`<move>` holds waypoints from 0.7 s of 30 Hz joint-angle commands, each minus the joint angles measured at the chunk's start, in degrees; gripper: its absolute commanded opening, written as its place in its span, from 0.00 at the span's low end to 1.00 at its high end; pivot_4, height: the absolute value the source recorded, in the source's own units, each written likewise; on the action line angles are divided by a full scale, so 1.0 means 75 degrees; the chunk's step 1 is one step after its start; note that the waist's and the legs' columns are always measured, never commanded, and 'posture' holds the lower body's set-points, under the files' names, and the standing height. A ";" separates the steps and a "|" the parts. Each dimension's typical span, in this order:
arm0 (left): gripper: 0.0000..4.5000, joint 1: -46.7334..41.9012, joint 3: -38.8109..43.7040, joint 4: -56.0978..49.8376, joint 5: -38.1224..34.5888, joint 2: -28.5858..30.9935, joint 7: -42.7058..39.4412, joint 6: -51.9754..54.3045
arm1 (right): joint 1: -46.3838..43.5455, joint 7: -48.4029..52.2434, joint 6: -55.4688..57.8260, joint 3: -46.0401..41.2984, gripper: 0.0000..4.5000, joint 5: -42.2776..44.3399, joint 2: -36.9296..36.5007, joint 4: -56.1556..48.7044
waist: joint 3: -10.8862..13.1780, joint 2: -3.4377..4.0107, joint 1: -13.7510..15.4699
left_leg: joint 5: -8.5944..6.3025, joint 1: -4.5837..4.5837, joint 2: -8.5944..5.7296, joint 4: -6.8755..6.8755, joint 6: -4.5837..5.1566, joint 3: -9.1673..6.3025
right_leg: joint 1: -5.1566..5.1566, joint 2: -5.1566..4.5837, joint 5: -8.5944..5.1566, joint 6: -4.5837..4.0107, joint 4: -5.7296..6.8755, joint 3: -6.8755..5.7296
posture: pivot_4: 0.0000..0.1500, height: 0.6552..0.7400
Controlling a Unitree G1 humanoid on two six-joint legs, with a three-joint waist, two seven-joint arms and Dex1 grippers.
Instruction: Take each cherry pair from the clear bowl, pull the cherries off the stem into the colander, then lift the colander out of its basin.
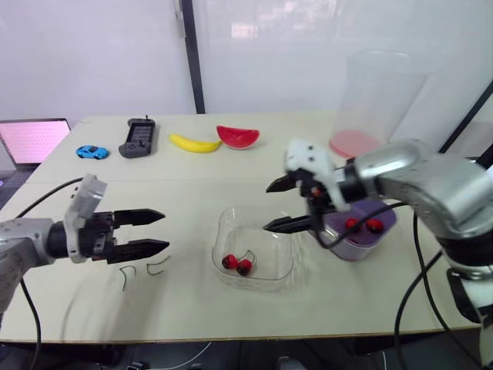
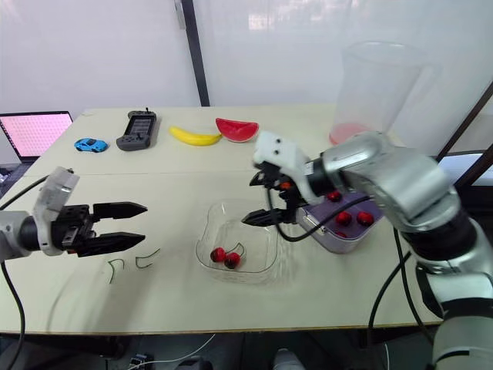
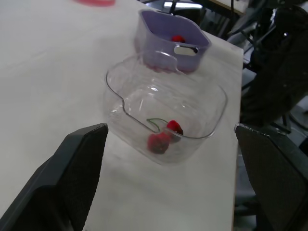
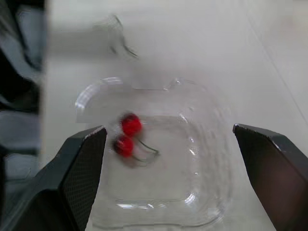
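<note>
Nearby, loose stems [image 2: 146, 260] beside clear bowl [image 1: 271, 254]

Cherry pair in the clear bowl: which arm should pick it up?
Right, probably: the right gripper hangs open just above the clear bowl, cherry pair below its fingers. The left gripper, open too, sits farther off.

Lab (laptop [image 2: 35, 131], toy car [image 2: 91, 144] on table [image 2: 231, 166]).

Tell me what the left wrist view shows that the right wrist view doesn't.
Left wrist view: the purple colander, with a cherry inside it. Right wrist view: bare stems lying on the table outside the bowl. Both: the clear bowl holding one cherry pair.
</note>
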 commanded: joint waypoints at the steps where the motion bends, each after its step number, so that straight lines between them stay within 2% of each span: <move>1: 0.98 0.0065 0.0021 -0.0329 0.0000 0.0012 0.0057 -0.0093 | -0.0210 -0.0318 0.0522 0.0877 1.00 -0.0433 0.0498 0.0281 | 0.0001 0.0002 0.0000 | 0.0000 -0.0002 0.0000 0.0000 0.0000 0.0000 | -0.0002 0.0000 0.0000 0.0000 0.0000 0.0000 | 1.00 0.98; 7: 0.98 0.0429 0.0091 -0.0425 0.0360 -0.0062 0.0232 -0.0525 | 0.0151 -0.0750 0.0550 0.1628 1.00 -0.0912 0.1098 0.0424 | 0.0001 0.0000 0.0001 | 0.0000 -0.0010 -0.0001 0.0001 0.0000 0.0000 | -0.0010 -0.0002 0.0000 0.0000 0.0001 0.0000 | 1.00 0.98; 13: 0.98 0.0753 0.0202 -0.0662 0.0359 -0.0178 0.0480 -0.0634 | 0.0806 -0.1366 0.1098 0.1426 1.00 -0.0931 0.1943 0.0570 | 0.0000 -0.0001 -0.0007 | 0.0000 -0.0009 -0.0001 0.0000 0.0000 -0.0002 | -0.0010 -0.0002 0.0000 0.0000 0.0004 -0.0002 | 1.00 0.98; 19: 0.98 0.0928 0.0213 -0.0849 0.0314 -0.0174 0.0593 -0.0586 | 0.1018 -0.1654 0.1133 0.1356 1.00 -0.1000 0.2270 0.0820 | 0.0000 -0.0001 0.0001 | 0.0000 -0.0008 -0.0001 0.0002 0.0000 -0.0003 | -0.0008 -0.0002 0.0000 0.0000 0.0005 -0.0002 | 1.00 0.98; 21: 1.00 0.0900 0.0216 -0.0915 0.0262 -0.0176 0.0653 -0.0529 | 0.1070 -0.1668 0.1023 0.1411 0.87 -0.1057 0.2236 0.0863 | 0.0000 -0.0002 -0.0002 | 0.0000 -0.0008 -0.0002 0.0002 0.0000 -0.0004 | -0.0007 -0.0003 0.0000 0.0000 0.0004 -0.0003 | 1.00 0.98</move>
